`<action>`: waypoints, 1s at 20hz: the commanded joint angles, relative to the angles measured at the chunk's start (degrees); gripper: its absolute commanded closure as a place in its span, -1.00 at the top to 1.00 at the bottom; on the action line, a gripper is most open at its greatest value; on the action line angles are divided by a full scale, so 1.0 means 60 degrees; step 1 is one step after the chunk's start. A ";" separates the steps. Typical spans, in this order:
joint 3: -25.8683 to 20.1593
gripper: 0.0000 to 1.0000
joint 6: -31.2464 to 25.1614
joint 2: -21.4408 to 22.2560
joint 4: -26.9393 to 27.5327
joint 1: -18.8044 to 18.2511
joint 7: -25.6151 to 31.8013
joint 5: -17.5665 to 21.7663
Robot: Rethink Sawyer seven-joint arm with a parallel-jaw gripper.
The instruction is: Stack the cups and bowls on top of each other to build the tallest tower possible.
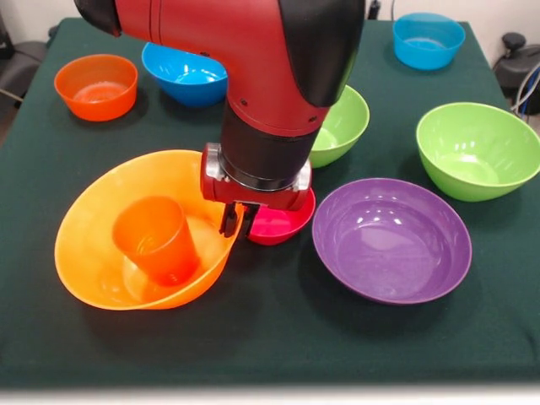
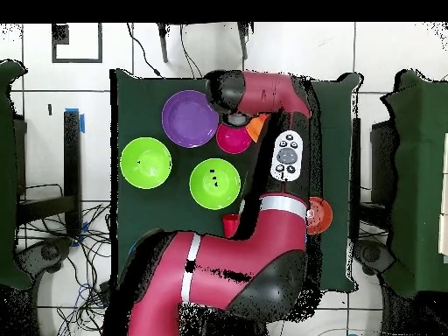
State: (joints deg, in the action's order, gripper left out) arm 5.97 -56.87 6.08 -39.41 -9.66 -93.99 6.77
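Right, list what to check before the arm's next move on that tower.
1. Big orange bowl sits level: not ok, it looks tipped.
2. Orange cup stands straight inside it: not ok, it leans.
3. Crimson bowl is on the cup: not ok, it sits on the cloth beside the big bowl.
4. Gripper has a hold on something: cannot tell; it hangs between the two bowls.
5. Purple bowl is clear of the crimson bowl: ok, a gap shows.

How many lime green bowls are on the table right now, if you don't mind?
2: one green bowl near the front view's right edge, the other partly behind the arm, beside it. More could be hidden.
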 commanded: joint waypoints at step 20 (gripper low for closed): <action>-0.0347 -1.00 -0.0617 -0.0684 0.0280 0.0729 -0.2181 -0.0620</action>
State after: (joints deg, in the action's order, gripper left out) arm 8.07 -56.87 3.82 -37.29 -6.78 -97.51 5.62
